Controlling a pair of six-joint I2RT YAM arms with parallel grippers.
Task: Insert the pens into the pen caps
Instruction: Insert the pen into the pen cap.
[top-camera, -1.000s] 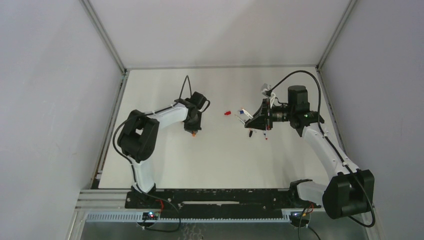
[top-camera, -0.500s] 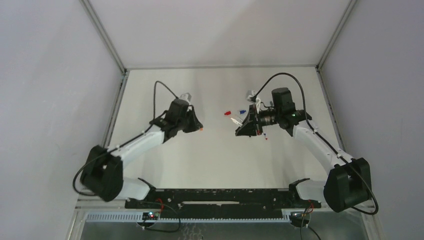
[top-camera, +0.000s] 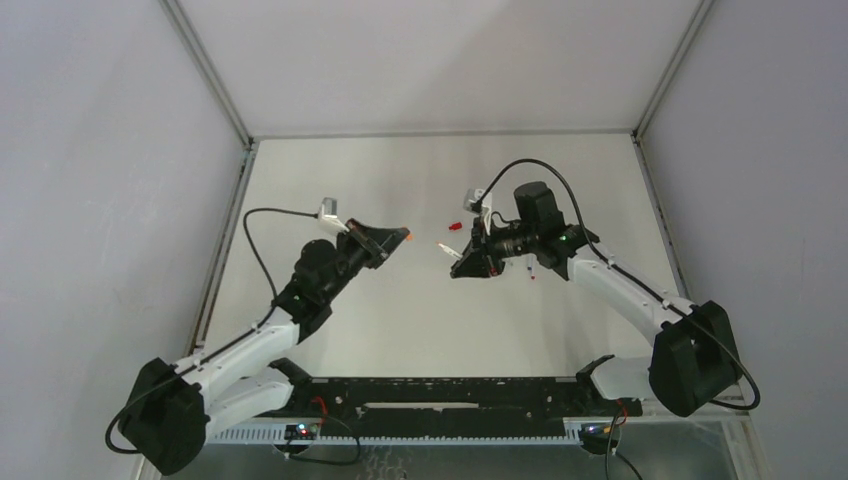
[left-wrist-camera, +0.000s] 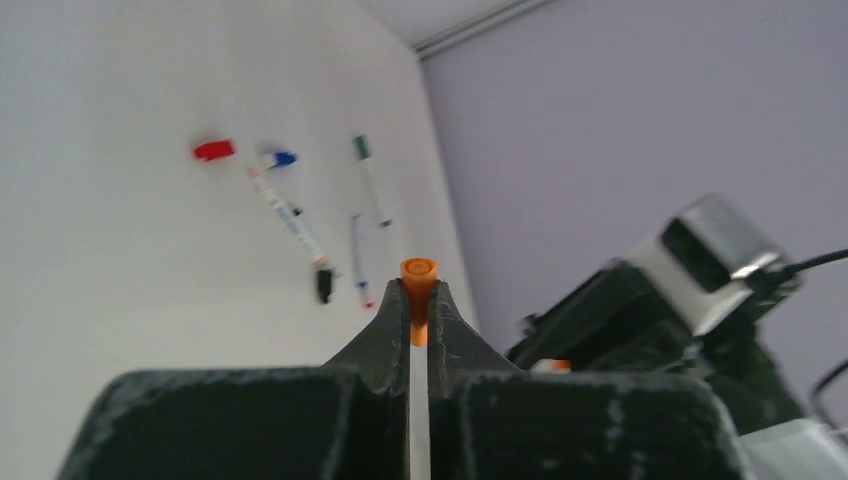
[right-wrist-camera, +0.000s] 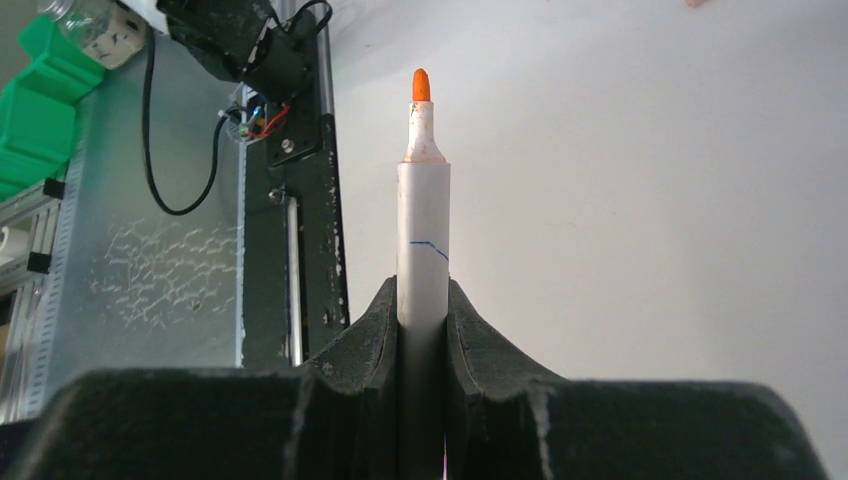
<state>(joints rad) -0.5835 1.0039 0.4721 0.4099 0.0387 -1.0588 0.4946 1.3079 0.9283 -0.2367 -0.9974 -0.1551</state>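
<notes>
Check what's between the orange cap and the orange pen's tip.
Nothing. The top view shows only bare table between the orange cap and the pen tip.

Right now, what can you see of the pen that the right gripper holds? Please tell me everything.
The pen is slim, with a white, plastic-looking barrel, a narrower neck with orange stains, and a small orange tip, uncapped. A thin blue line crosses the barrel. The right gripper is shut on its lower part, so its rear end is hidden; the front sticks straight out past the black fingers. In the top view it points left, toward the left gripper. Only the fingers touch it.
</notes>
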